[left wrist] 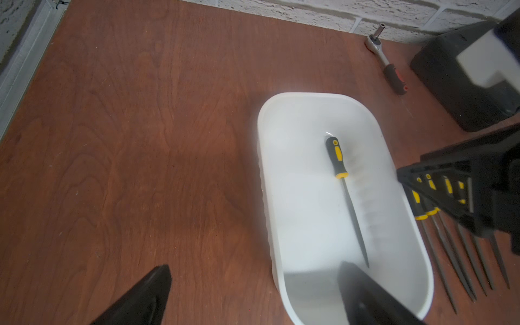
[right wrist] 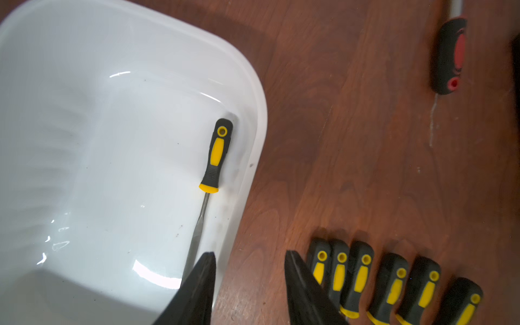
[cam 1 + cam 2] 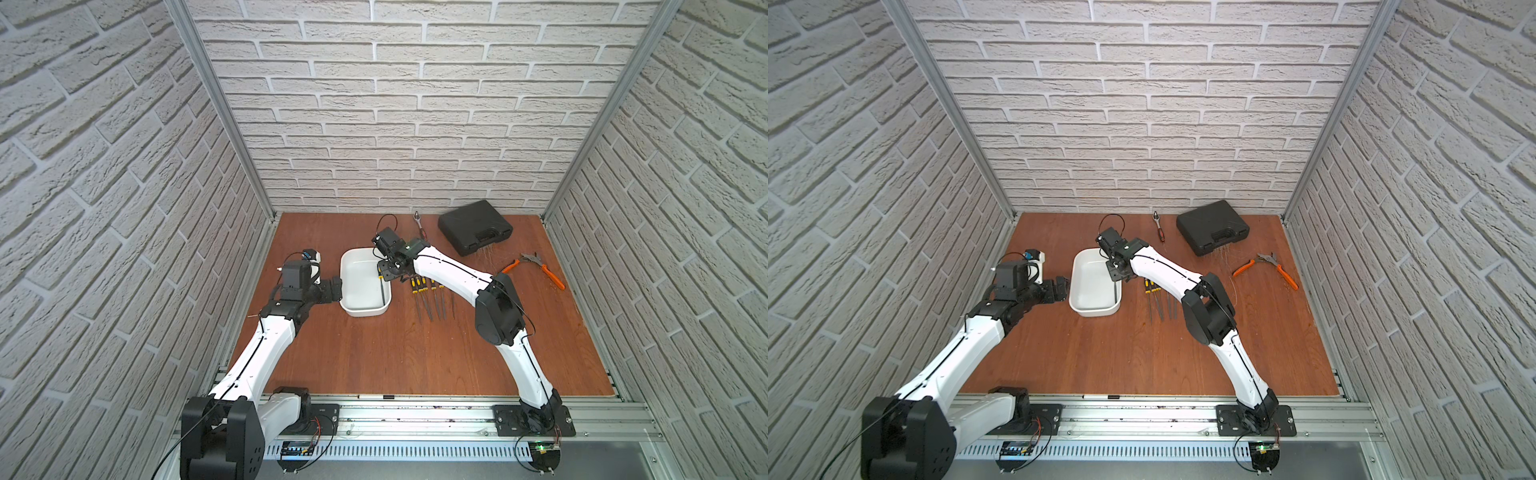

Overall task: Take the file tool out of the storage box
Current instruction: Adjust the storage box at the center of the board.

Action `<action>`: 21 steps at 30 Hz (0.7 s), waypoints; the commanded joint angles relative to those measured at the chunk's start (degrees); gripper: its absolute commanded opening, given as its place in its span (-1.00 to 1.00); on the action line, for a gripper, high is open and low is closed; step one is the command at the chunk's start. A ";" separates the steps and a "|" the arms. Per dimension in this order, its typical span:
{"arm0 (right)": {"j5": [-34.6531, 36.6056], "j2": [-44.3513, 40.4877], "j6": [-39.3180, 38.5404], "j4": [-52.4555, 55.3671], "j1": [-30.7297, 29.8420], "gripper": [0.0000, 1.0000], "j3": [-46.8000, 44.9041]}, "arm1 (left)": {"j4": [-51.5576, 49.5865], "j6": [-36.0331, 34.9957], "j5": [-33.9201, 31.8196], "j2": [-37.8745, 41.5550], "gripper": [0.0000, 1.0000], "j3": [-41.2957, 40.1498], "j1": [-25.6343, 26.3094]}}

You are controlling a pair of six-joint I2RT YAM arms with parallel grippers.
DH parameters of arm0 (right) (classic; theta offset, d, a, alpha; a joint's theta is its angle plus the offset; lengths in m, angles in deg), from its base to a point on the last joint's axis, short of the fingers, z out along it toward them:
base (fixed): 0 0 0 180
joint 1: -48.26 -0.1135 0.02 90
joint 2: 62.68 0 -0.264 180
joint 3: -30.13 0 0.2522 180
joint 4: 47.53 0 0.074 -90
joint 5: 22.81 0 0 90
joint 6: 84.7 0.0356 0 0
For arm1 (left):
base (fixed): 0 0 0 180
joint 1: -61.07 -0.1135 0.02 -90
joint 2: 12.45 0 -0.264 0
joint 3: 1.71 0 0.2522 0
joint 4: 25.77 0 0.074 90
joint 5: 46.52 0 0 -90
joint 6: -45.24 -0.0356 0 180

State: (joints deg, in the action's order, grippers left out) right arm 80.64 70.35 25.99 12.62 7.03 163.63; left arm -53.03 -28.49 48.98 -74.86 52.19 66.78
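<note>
File [image 2: 211, 157] lies flat in box [image 2: 260, 121], hugging the wall nearest the loose files [image 2: 361, 277]. Right gripper [image 2: 250, 253] empty, jaws half spread, straddling that wall — shift inward, drop the jaws around the handle, pinch, lift straight up. Tight gap at wall, so go slow. Left gripper [image 1: 254, 266] gaping wide, empty — could steady the box.

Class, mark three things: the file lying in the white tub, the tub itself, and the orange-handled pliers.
file [image 2: 215, 154]: right wrist view, on its yellow-and-black handle.
white tub [image 3: 363, 311]: in a top view, on its near outer wall.
pliers [image 3: 552, 276]: in a top view, on one orange handle.
</note>
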 commanded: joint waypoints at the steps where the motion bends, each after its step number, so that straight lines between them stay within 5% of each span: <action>1: -2.41 0.64 1.27 0.00 -0.14 -0.09 1.95 | 1.02 -0.42 0.30 0.37 0.97 1.09 0.24; 6: -3.56 1.78 1.77 0.19 -0.05 -0.20 2.22 | 1.11 -0.28 0.33 0.27 0.97 1.06 0.26; 10: -3.66 1.97 1.98 0.57 0.08 -0.75 2.34 | 1.20 -0.39 0.27 0.21 0.97 1.09 0.26; 13: -3.21 1.49 2.24 0.53 0.09 -0.93 2.40 | 1.24 -0.41 0.39 0.03 0.97 1.13 0.26; 21: -0.39 -1.01 0.58 1.25 -0.20 -0.95 3.55 | 1.26 -0.39 0.39 0.15 0.97 1.14 0.26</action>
State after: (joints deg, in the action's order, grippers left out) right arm 77.93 72.19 27.35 13.63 7.12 165.23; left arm -52.98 -28.49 48.98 -74.88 52.19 66.78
